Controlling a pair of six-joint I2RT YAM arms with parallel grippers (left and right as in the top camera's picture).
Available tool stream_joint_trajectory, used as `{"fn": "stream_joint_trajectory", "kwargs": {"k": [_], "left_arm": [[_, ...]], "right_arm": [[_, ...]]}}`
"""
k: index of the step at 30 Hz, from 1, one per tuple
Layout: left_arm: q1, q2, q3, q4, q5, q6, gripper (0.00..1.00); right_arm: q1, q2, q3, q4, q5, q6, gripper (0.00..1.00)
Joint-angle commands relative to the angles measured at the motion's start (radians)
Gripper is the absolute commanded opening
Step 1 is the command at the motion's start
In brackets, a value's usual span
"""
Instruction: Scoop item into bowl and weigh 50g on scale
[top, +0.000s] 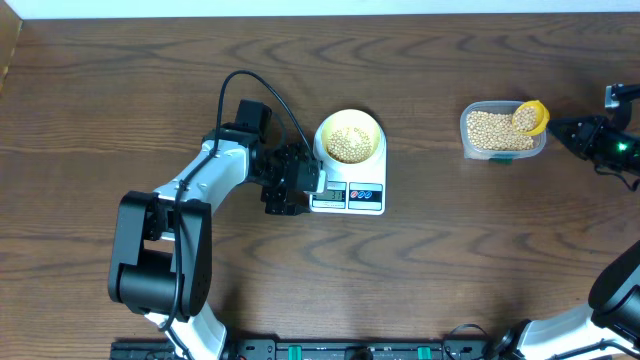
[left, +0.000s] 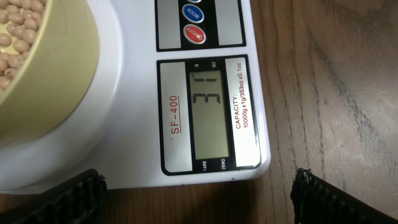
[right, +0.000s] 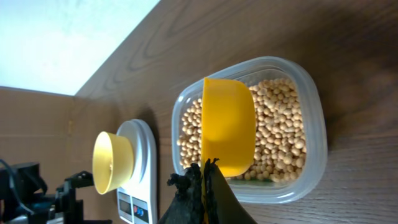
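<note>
The pale yellow bowl sits on the white scale and holds tan beans. In the left wrist view the scale display is near the middle of the frame, with the bowl at upper left. My left gripper is open and empty, its fingers straddling the scale's front corner. My right gripper is shut on the handle of a yellow scoop, which hangs over the beans in the clear tub. The scoop holds some beans.
The clear tub stands on the wooden table at the right, apart from the scale. The scale has red and blue buttons on its front edge. Bare wood lies between scale and tub.
</note>
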Motion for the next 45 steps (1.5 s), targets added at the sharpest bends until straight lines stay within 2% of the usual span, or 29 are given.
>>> {"fn": "stream_joint_trajectory", "kwargs": {"k": [1, 15, 25, 33, 40, 45], "left_arm": [[-0.001, 0.016, -0.01, -0.003, 0.017, 0.014, 0.98], [-0.001, 0.016, -0.01, -0.003, 0.017, 0.014, 0.98], [-0.001, 0.016, -0.01, -0.003, 0.017, 0.014, 0.98], [-0.001, 0.016, -0.01, -0.003, 0.017, 0.014, 0.98], [-0.001, 0.016, -0.01, -0.003, 0.017, 0.014, 0.98], [-0.001, 0.016, -0.01, -0.003, 0.017, 0.014, 0.98]], "right_arm": [[-0.007, -0.01, -0.006, -0.004, -0.109, 0.005, 0.01], [-0.045, -0.01, -0.006, -0.004, -0.278, 0.006, 0.01], [-0.127, -0.01, -0.006, 0.007, -0.524, 0.048, 0.01], [-0.215, -0.01, -0.006, 0.027, -0.537, 0.111, 0.01], [-0.235, -0.01, -0.006, 0.067, -0.534, 0.175, 0.01], [-0.235, -0.01, -0.006, 0.098, -0.524, 0.279, 0.01]]}}
